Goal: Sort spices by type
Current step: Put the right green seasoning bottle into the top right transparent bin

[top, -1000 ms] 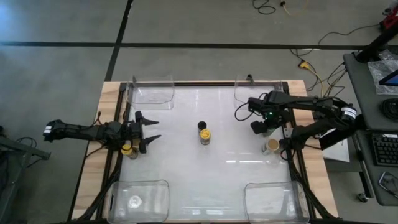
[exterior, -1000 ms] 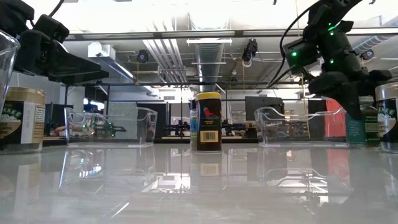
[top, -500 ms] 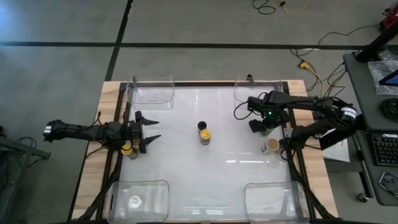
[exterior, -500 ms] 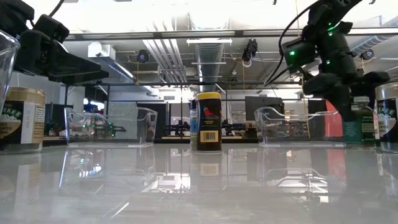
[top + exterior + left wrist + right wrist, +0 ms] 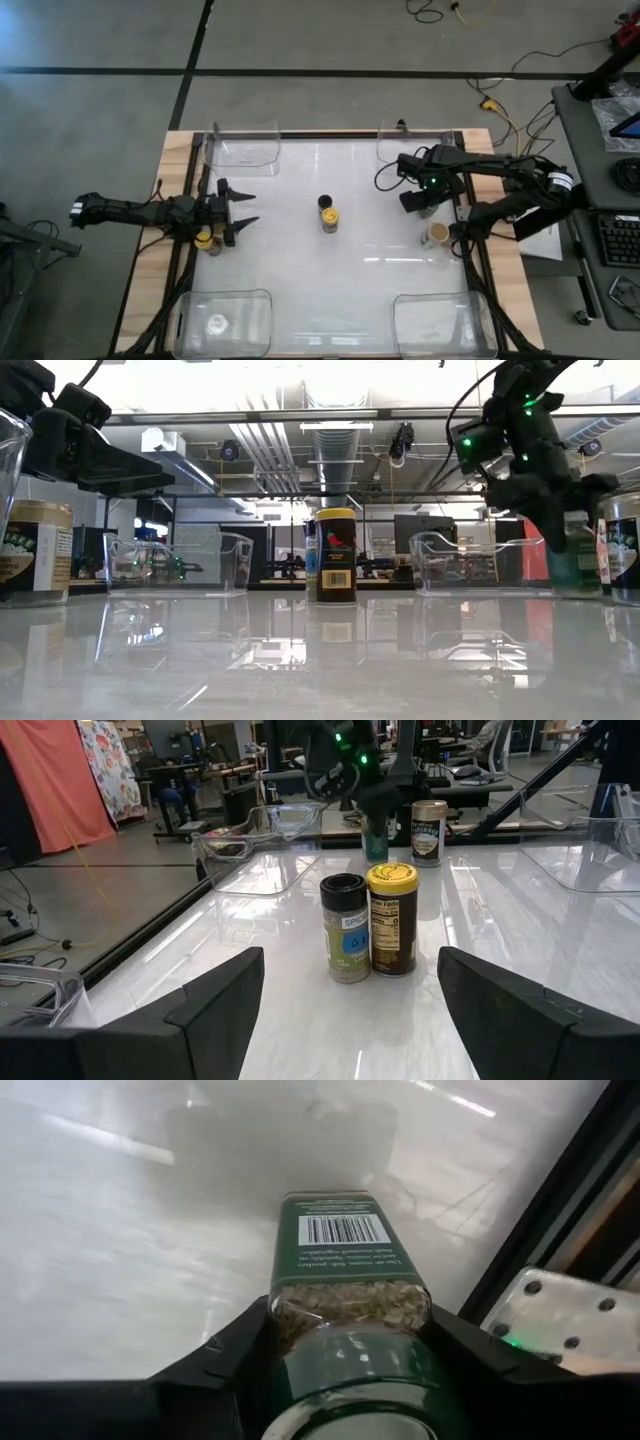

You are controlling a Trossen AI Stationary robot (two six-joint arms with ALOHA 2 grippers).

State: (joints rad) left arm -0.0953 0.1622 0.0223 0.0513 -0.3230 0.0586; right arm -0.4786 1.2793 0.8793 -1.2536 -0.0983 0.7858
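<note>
The right gripper (image 5: pixel 345 1342) has its fingers (image 5: pixel 215 1360) clamped on a green-lidded spice jar (image 5: pixel 345 1295) near the desk's (image 5: pixel 300 260) right edge. The left gripper (image 5: pixel 238 212) hovers at the left edge, fingers (image 5: pixel 215 990) spread apart, empty, above a yellow-lidded jar (image 5: pixel 204 240).

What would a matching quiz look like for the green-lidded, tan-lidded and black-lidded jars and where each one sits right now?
Things:
1. green-lidded jar
2. tan-lidded jar
3. black-lidded jar

Places:
A. mid-table, right beside a yellow-lidded jar
B. between the fingers of the right gripper
C. standing alone near the table's right edge

Pairs: 1-B, 2-C, 3-A
</note>
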